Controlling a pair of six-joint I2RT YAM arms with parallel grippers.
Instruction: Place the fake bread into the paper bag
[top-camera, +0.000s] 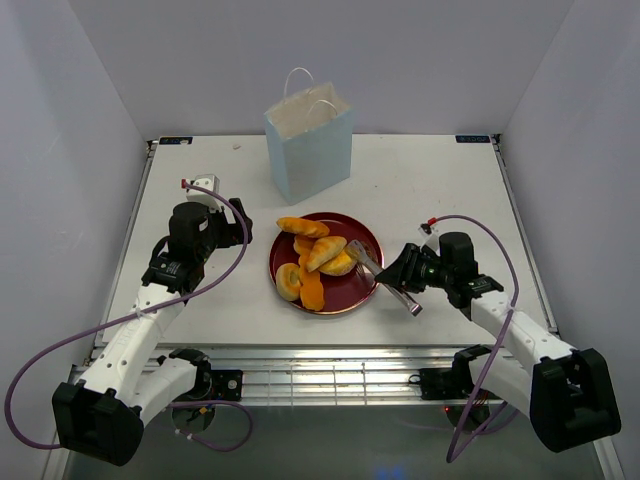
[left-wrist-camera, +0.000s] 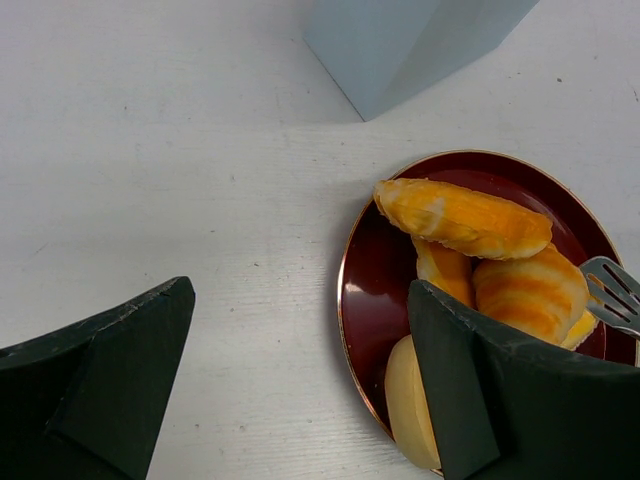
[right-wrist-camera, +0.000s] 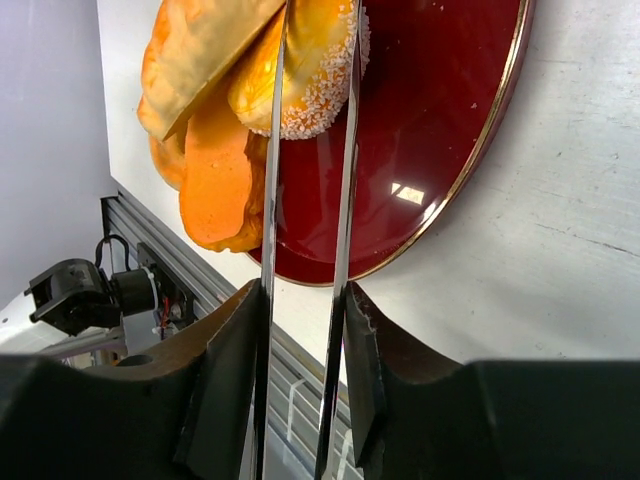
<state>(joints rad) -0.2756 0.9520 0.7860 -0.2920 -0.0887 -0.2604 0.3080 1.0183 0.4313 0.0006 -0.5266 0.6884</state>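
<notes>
Metal tongs (top-camera: 368, 262) sat squeezed in my right gripper (right-wrist-camera: 303, 300), blades straddling sugared fake bread (right-wrist-camera: 310, 60) just ahead; left gripper (left-wrist-camera: 300, 300) gaped empty; paper bag (top-camera: 312, 150) well beyond. Feared slick blades squirting bread out.

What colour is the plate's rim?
Gold, a thin line edging the dark red plate; the right wrist view shows it best.

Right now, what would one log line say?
right hand: holds tongs | tongs: tips at bread on plate | left hand: open, empty | bag: upright behind plate
</notes>
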